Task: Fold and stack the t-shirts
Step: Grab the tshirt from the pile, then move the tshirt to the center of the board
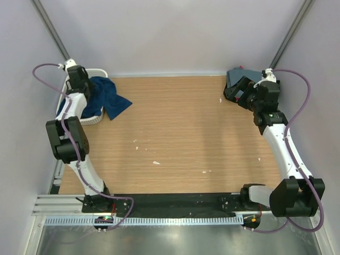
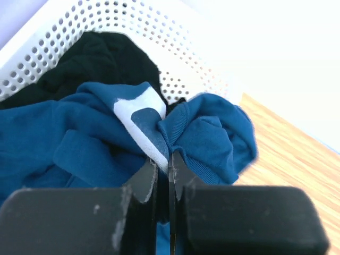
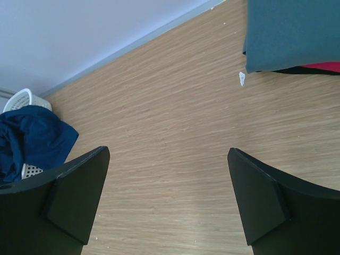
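Note:
The navy blue t-shirt [image 1: 109,96] lies crumpled, half in the white basket [image 1: 98,71] and half spilling onto the table. In the left wrist view my left gripper [image 2: 162,162] is shut on a fold of this t-shirt [image 2: 207,138], beside its pale print [image 2: 133,109]. A black cloth [image 2: 101,58] lies under it in the basket [image 2: 79,32]. My left gripper [image 1: 85,90] is over the basket. My right gripper [image 3: 169,151] is open and empty above bare wood, near the folded stack [image 1: 237,78]: a grey tee [image 3: 287,32] on top, red [image 3: 325,66] and black [image 3: 284,69] edges below.
The stack sits in the table's far right corner by the wall. The basket and blue t-shirt also show far left in the right wrist view [image 3: 32,138]. Small white specks [image 1: 156,162] dot the wooden table [image 1: 175,122].

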